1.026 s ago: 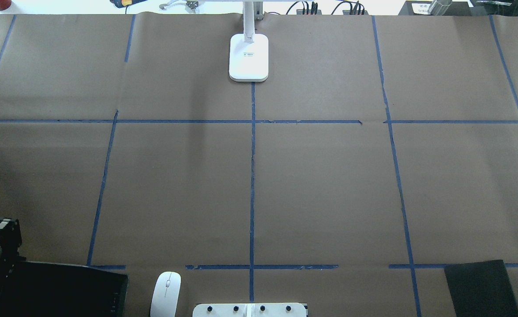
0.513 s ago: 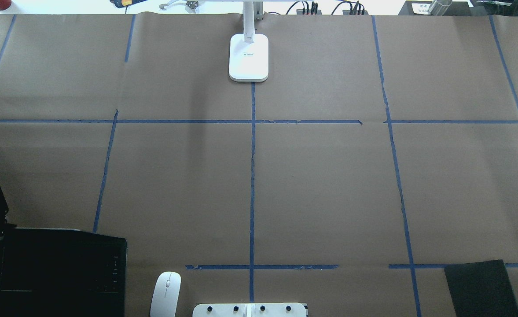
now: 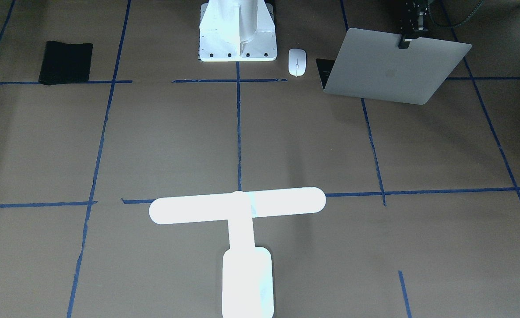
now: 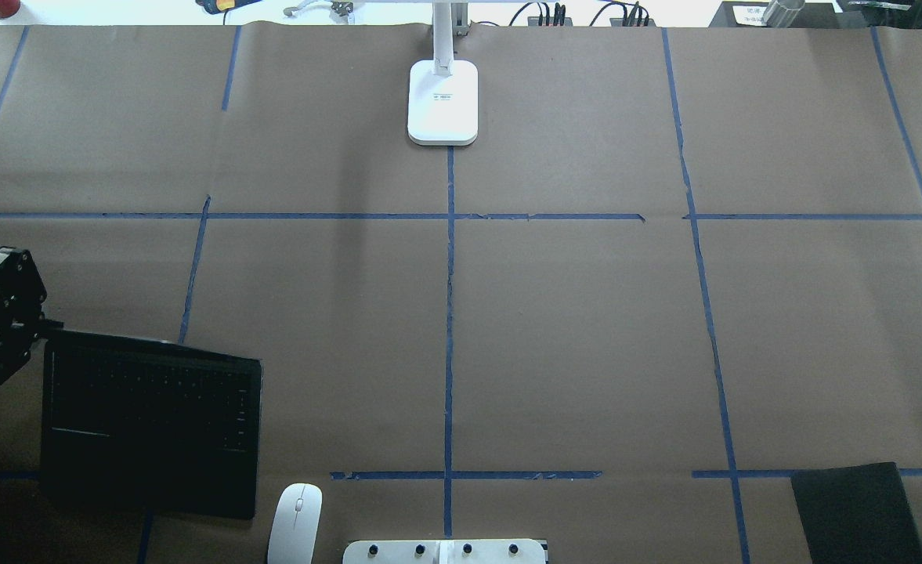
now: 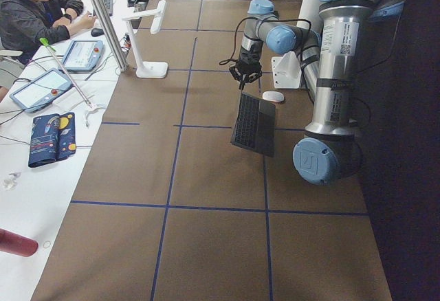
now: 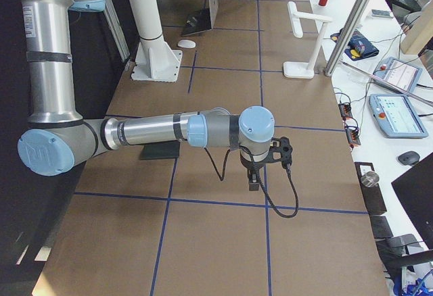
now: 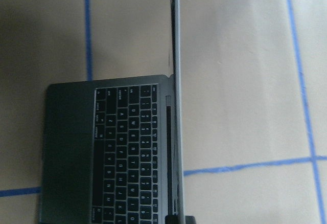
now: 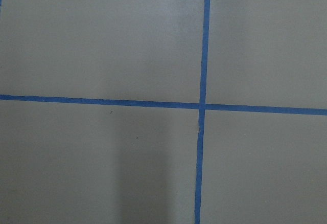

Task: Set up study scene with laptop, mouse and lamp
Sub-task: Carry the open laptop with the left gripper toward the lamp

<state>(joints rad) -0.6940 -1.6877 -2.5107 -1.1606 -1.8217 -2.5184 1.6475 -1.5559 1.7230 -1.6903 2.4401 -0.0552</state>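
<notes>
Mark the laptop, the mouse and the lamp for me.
laptop [image 3: 392, 70]: exterior front-facing view, middle of the raised lid, by the logo.
mouse [image 3: 297, 62]: exterior front-facing view, centre of its top shell.
lamp [image 3: 241, 232]: exterior front-facing view, on the stem.

"Can anything be read?"

"Only one sign: a faint apple logo on the laptop [image 3: 390, 73] lid, upper right of the front-facing view."

"Any print on the lamp [image 4: 442, 102]?"

"There's small grey print on its base, top centre of the overhead view, too small to read."

"And the keys [image 7: 127, 152]?"

"Their white legends are blurred in the left wrist view. A sticker [image 5: 331, 35] on the left arm is also illegible."
</notes>
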